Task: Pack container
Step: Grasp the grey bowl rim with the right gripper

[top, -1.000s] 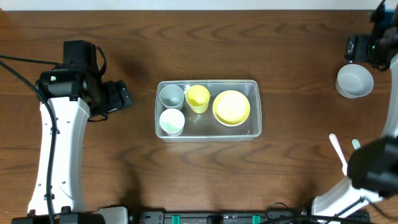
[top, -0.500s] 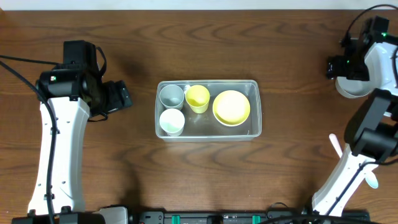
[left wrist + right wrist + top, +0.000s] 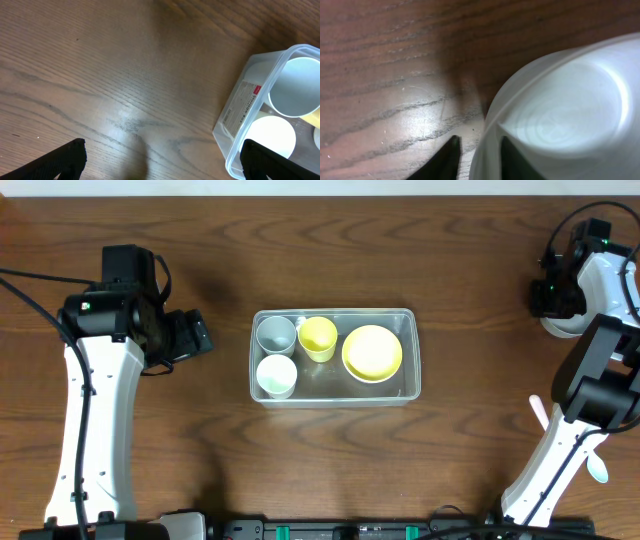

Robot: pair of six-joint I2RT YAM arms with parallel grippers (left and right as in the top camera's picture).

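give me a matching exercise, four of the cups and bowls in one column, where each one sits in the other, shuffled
Things:
1. yellow bowl
2. grey cup
3. white cup
4. white bowl

Places (as seen in the overhead view):
A. lower-left corner of the container
B. on the table outside the container, its rim between the fingers of the right gripper
C. right end of the container
D. upper-left corner of the container

Pairs: 1-C, 2-D, 3-A, 4-B
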